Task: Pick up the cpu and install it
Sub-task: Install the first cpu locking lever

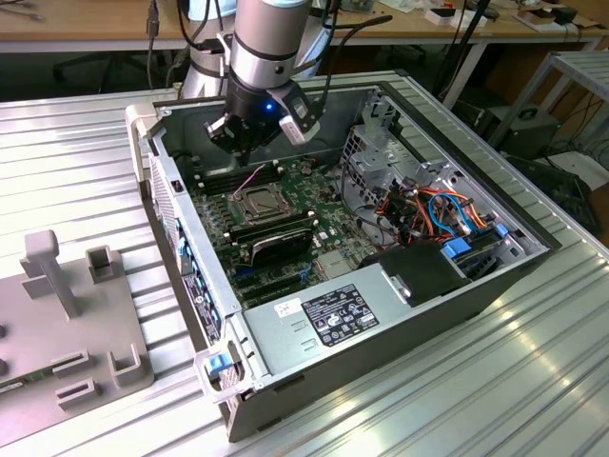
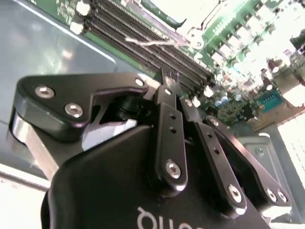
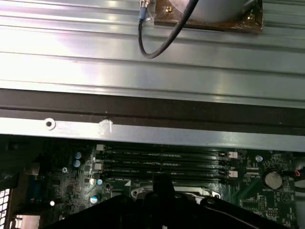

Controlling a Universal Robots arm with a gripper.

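The claw (image 1: pixel 249 143) hangs over the open computer case (image 1: pixel 400 314), above the memory slots beside the socket (image 1: pixel 255 202). Its fingers (image 2: pixel 167 90) are pressed together, and they hold nothing

1 open grey metal computer case (image 1: pixel 285 333), 1 green motherboard (image 1: pixel 285 205), 8 black memory slots (image 3: pixel 162 164), 1 grey slotted fixture block (image 1: pixel 67 324).
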